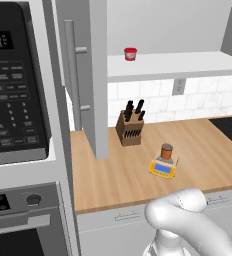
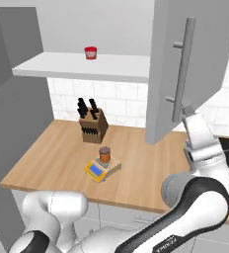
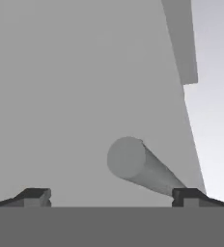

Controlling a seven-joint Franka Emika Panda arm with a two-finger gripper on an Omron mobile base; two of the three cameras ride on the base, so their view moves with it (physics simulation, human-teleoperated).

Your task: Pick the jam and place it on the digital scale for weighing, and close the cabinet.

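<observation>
Standing upright on the digital scale (image 1: 163,167), the jam (image 1: 166,151); gripper (image 3: 111,197) spread wide, seemingly empty, facing the cabinet (image 2: 185,64).

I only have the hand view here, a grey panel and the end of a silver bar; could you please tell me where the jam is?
Observer: The jam stands on the digital scale, on the wooden counter.
Operator: Thank you. Which door am I facing?
Observer: The cabinet's right door, which hangs open; the tool is at the lower end of its handle.
Operator: Is anything left on the shelf?
Observer: Yes, a red jar stands on the pale shelf.
</observation>
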